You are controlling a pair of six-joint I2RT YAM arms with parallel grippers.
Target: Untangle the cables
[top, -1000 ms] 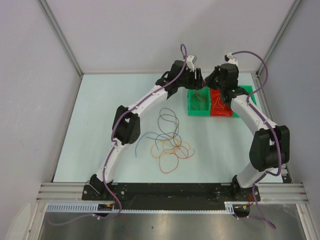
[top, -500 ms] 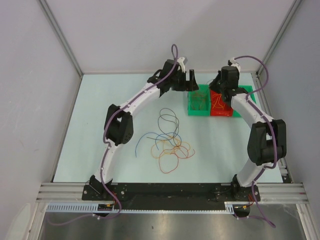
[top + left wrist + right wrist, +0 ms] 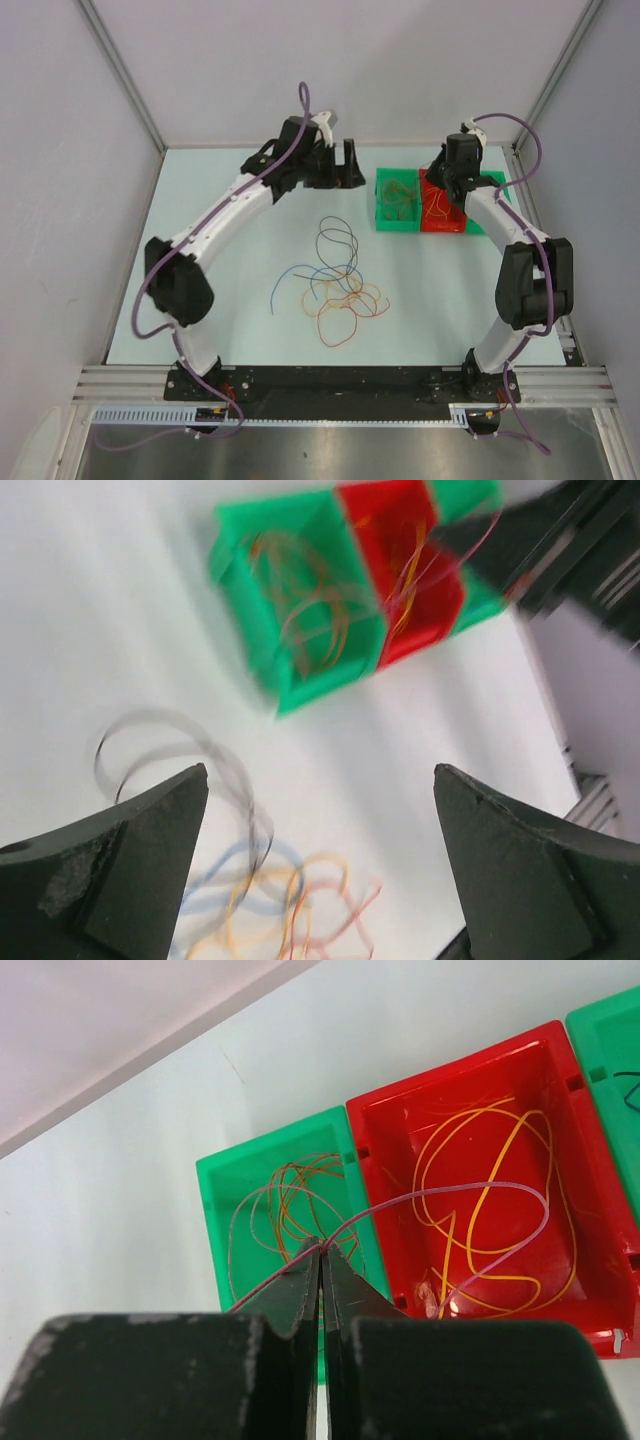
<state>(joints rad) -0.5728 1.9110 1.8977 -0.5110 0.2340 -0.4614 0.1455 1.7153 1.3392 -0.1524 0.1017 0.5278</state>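
Top external view, from the left: the left gripper (image 3: 352,163) hangs over the far part of the table (image 3: 430,290), a matte, pale mint surface, and its blunt black fingers (image 3: 130,850) stand spread as wide as they go with nothing between them. Nearer the middle of the table lie the loose cables (image 3: 335,285), thin limp wires in dark brown, blue, orange and red, piled in overlapping loops. Further right stands a green bin (image 3: 379,205), a glossy rectangular plastic tray holding coiled brown and orange cables (image 3: 290,1200), and touching its right wall is a red bin (image 3: 443,229) of the same shape with yellow-orange cables (image 3: 480,1200) inside. Above these two bins the right gripper (image 3: 322,1255) is pressed closed, its tapered tips pinching a pink-red cable (image 3: 500,1186) that arcs in one loop over the red bin. A second green bin (image 3: 610,1030) is mostly covered by the right arm from above. Blur smears the left wrist view, so single strands there cannot be told apart.
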